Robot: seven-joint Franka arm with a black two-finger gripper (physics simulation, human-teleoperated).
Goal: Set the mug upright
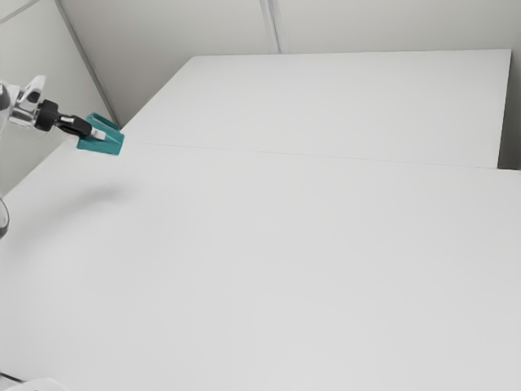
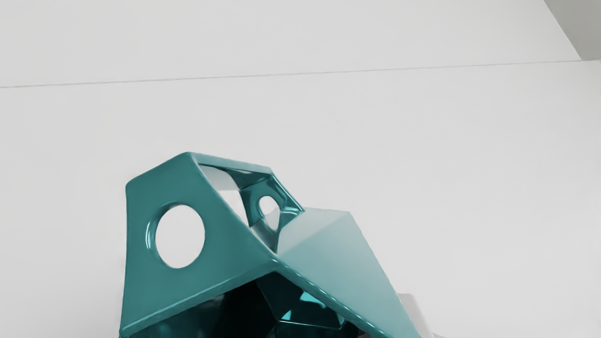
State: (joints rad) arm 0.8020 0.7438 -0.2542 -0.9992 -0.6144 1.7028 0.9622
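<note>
White tabletop shows through the pierced mug in wrist view.

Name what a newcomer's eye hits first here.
The teal, faceted mug, the one strong colour, held aloft by the gripper at the exterior view's upper left. In the wrist view, a round hole through one flat face and the dark hollow below it stand out. Then the broad white table, with a soft shadow below the mug.

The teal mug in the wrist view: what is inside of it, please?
Inside the mug, dark, faceted walls with bright teal glints can be seen. Its outer wall covers part of the interior; other parts are too dark to tell.
</note>
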